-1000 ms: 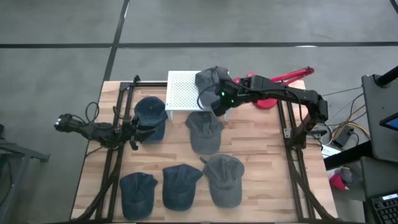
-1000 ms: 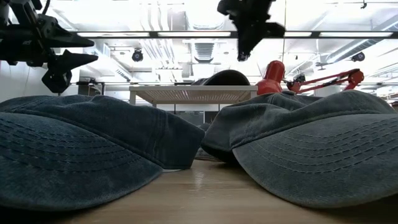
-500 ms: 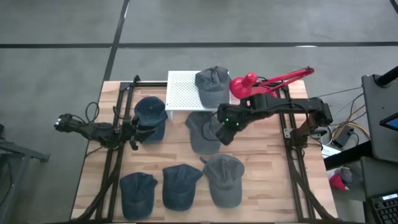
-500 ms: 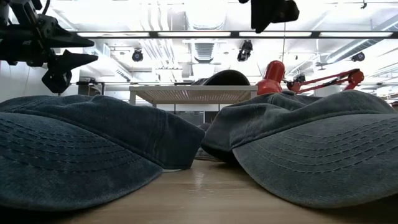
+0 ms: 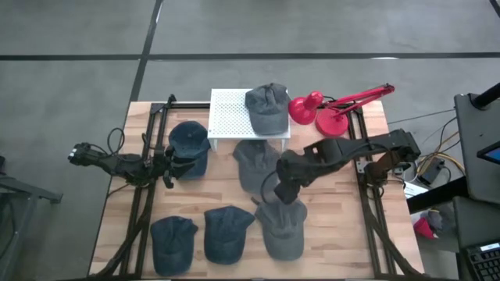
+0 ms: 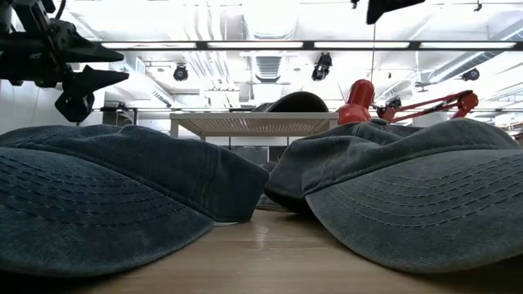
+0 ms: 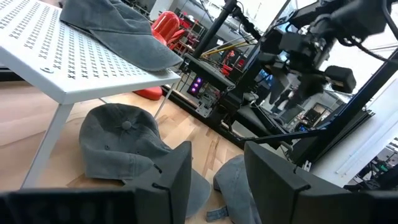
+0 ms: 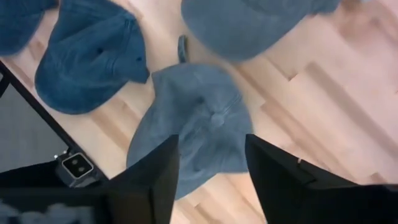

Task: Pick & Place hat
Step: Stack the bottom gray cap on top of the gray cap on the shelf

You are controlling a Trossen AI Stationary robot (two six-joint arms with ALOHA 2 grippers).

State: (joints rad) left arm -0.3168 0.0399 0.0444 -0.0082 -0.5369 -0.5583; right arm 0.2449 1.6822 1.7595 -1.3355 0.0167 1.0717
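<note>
Overhead, table-level and wrist cameras share hats (image 5: 257, 164).

1. Looks like a robotics lab or industrial test bay, definitely not someone's home.
2. Wooden table (image 5: 328, 234) stands on a bare grey concrete floor (image 5: 78, 47) marked with dark seam lines.
3. Beyond the table, the low view shows an open ceiling (image 6: 245, 24) with exposed ducts, pipes and strip lighting.
4. Past the white perforated rack (image 7: 56, 56), the left wrist view shows metal framing and lit electronics (image 7: 199, 84).
5. Cables (image 5: 430, 168) trail just off the table's right edge.
</note>
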